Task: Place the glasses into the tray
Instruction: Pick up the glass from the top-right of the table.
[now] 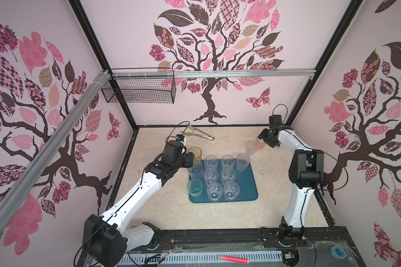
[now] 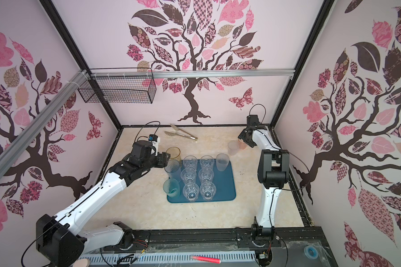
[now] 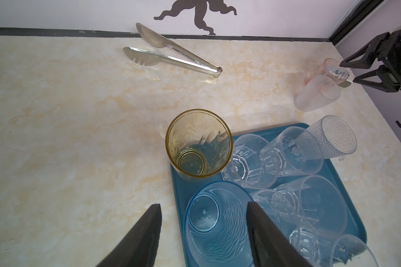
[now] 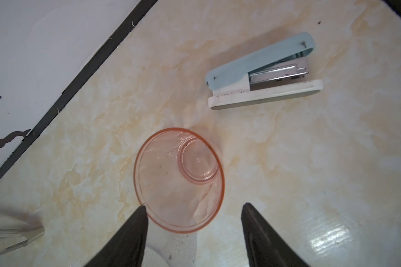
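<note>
Glasses (image 1: 210,176) stand on the tray (image 1: 248,189) — left pincer (image 3: 203,204) apart, right pincer (image 4: 195,205) apart at the pink glass (image 4: 178,180).

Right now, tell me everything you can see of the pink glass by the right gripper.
The pink glass is a transparent, pink-tinted, plastic-looking tumbler, its wide rim tapering to a round base, and it is empty. It stands upright on the marble-look tabletop, off the tray, ahead of the open right gripper, one fingertip at its rim.

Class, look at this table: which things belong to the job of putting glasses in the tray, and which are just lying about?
Belongs: tray; faceted glasses; frosted glasses; amber glass; pink glass.
Lying about: tongs; stapler; wire basket; pink marker.
</note>
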